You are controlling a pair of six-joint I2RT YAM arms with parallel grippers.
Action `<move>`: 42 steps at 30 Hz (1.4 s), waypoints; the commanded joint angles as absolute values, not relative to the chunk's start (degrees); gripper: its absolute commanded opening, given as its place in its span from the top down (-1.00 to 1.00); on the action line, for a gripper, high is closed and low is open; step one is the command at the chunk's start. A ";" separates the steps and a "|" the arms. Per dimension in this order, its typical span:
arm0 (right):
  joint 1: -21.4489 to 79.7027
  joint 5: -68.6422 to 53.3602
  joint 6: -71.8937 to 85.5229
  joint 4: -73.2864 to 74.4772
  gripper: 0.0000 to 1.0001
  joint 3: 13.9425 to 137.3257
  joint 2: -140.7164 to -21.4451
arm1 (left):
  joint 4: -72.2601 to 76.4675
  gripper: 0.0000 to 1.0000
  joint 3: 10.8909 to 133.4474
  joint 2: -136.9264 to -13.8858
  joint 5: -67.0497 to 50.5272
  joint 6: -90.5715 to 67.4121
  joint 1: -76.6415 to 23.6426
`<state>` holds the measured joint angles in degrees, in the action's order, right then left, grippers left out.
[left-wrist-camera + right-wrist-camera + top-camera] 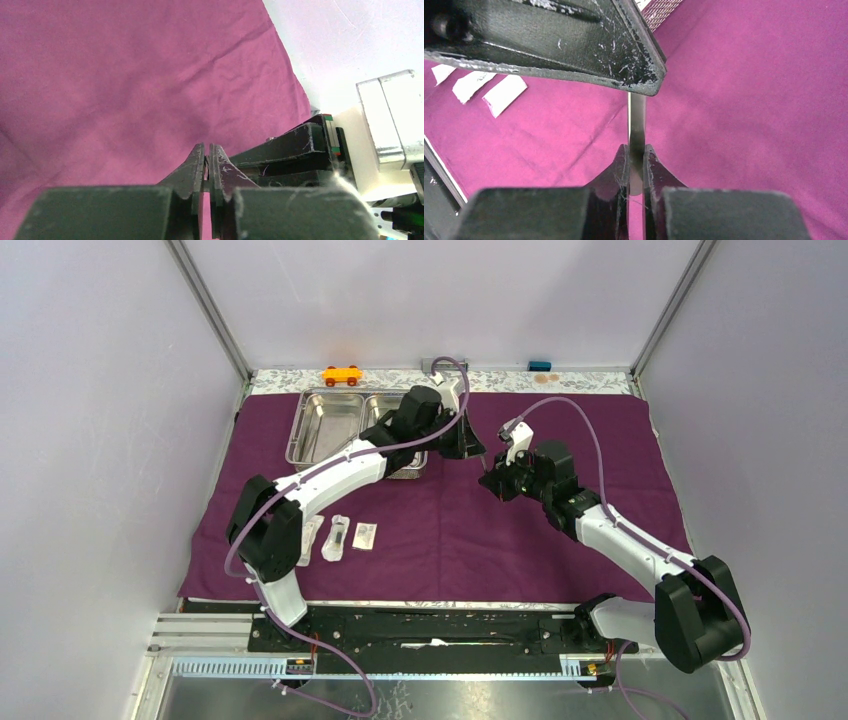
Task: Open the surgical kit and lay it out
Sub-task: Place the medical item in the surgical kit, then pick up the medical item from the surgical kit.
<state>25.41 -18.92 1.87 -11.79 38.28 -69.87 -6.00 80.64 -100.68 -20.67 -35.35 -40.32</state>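
The dark purple cloth lies spread flat over the table. My right gripper is shut on thin steel tweezers, held on edge above the cloth's middle. The strip runs up until it disappears behind a finger of the left gripper. My left gripper is shut, with a thin sliver pinched at its tips, and meets the right gripper tip to tip. The steel two-compartment tray sits at the back left, partly covered by the left arm. Three small packets lie in a row at the front left.
An orange toy car and a small blue object rest on the bare strip behind the cloth. Walls close in the left, right and back sides. The right gripper's dark fingers fill the right of the left wrist view.
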 commanded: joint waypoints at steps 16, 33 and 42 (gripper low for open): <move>22.85 -25.04 -10.42 -14.71 -0.58 37.81 -64.54 | -29.20 1.00 71.12 -95.35 -11.67 -15.60 -38.84; 17.24 -26.00 -10.65 -14.07 -0.58 36.90 -66.43 | -37.88 1.00 71.81 -105.05 -26.44 -19.02 -27.49; 17.27 -26.59 -10.57 -14.15 -0.58 36.92 -67.49 | -38.25 1.00 73.64 -108.26 -28.74 -21.09 -27.42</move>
<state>17.56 -25.17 -9.69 -12.69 36.86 -67.00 -38.50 71.24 -107.18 -25.67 -19.40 -27.18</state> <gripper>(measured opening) 0.793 0.025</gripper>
